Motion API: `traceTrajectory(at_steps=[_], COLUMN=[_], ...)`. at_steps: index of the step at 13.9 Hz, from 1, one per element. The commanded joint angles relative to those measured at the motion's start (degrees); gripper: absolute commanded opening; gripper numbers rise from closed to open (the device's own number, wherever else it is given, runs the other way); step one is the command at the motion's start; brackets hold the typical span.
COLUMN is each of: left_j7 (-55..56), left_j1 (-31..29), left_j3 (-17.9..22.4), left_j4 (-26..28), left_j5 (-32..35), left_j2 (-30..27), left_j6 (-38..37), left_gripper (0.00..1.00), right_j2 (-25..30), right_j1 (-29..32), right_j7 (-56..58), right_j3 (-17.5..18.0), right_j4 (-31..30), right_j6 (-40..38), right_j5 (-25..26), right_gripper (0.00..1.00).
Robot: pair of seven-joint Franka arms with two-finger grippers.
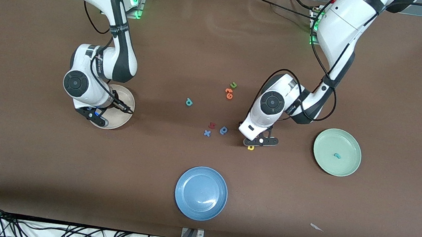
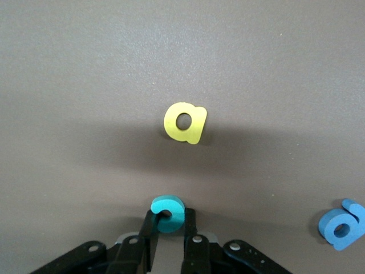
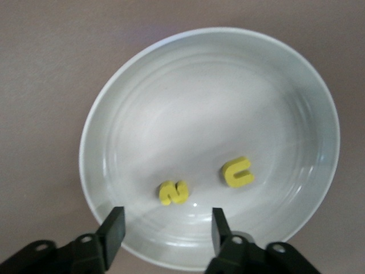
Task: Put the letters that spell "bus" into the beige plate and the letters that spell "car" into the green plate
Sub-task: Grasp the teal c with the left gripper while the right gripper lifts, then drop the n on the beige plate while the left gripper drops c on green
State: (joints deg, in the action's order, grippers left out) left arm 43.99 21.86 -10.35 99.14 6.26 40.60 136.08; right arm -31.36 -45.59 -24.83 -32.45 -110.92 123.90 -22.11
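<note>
The left gripper (image 2: 168,237), shut on a teal letter (image 2: 167,213) just above the bench (image 1: 203,53), has the yellow "a" (image 2: 185,122) lying straight ahead, while the right gripper (image 3: 165,228) hangs wide over the beige plate (image 3: 114,114) holding "s" (image 3: 174,193) and "u" (image 3: 238,172).

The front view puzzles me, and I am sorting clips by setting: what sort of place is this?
Most likely a robotics lab bench, not a home. Two white arms stand bolted at a brown table, bundled cables run along its edge, and foam letters such as the yellow "a" lie laid out for sorting.
</note>
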Motion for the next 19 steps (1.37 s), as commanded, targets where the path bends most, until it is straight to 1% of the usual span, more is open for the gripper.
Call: traceTrajectory(at_steps=[1, 2, 3, 4, 6, 7, 8, 9, 10, 12, 13, 16, 18, 19], left_j7=[0.3, 0.2, -0.7, -1.7, -5.6, -8.8, -13.2, -18.4, -23.6, -32.5, -37.3, -50.7, -57.1, -58.3], left_j1=[0.2, 0.1, 0.0, -0.1, -2.0, -3.2, -4.9, -7.1, -9.3, -14.1, -17.0, -24.6, -28.1, -28.9], left_j3=[0.7, 0.7, 0.8, 0.8, 0.8, 0.8, 0.8, 0.8, 0.8, 0.9, 0.8, 0.8, 0.8, 0.8], left_j4=[-0.3, -0.5, -0.9, -1.3, -2.8, -3.3, -3.2, -3.1, -3.1, -3.0, -3.0, -3.0, -3.0, -2.5], left_j5=[2.4, 2.4, 2.4, 2.4, 2.4, 2.4, 2.4, 2.4, 2.4, 2.8, 3.3, 4.1, 4.1, 4.1], left_j2=[-0.2, -0.3, -0.5, -1.0, -2.1, -2.8, -4.0, -4.9, -5.6, -6.4, -6.8, -6.8, -6.3, -6.1], left_j6=[-1.6, -2.6, -3.8, -4.8, -8.5, -11.3, -13.1, -14.2, -15.7, -16.7, -16.6, -16.1, -14.4, -13.3], left_gripper=[0.14, 0.11, 0.11, 0.11, 0.11, 0.11, 0.11, 0.11, 0.11, 0.11, 0.11, 0.11, 0.11, 0.14], right_j2=[3.1, 3.2, 3.2, 3.1, 1.7, 1.0, 0.3, -0.6, -0.9, -2.5, -3.2, -4.9, -5.4, -5.6], right_j1=[-1.9, -2.4, -3.4, -4.5, -8.4, -9.9, -12.0, -13.1, -13.9, -14.3, -14.2, -14.4, -14.4, -14.4], right_j7=[-3.7, -9.1, -14.1, -18.0, -25.0, -28.2, -31.5, -33.3, -34.7, -36.7, -36.8, -36.8, -36.8, -36.8], right_j3=[2.2, 4.2, 6.2, 7.0, 7.0, 7.1, 7.4, 7.7, 9.0, 10.0, 11.3, 12.1, 12.6, 12.7], right_j4=[0.4, 0.5, 1.4, 1.6, 1.7, 1.7, 1.7, 1.7, 1.6, 1.6, 1.6, 1.5, 1.5, 1.5], right_j6=[-2.4, -1.6, -0.1, 1.5, 5.6, 7.7, 9.0, 10.9, 12.4, 15.6, 17.2, 20.3, 20.8, 21.3], right_j5=[-1.1, -1.0, -1.0, -0.9, -1.0, -1.1, -1.1, -1.2, -1.2, -1.2, -1.3, -2.9, -2.9, -2.9], right_gripper=[1.0, 1.0, 0.99, 0.99, 0.98, 0.93, 0.85, 0.74, 0.71, 0.66, 0.65, 0.65, 0.61, 0.57])
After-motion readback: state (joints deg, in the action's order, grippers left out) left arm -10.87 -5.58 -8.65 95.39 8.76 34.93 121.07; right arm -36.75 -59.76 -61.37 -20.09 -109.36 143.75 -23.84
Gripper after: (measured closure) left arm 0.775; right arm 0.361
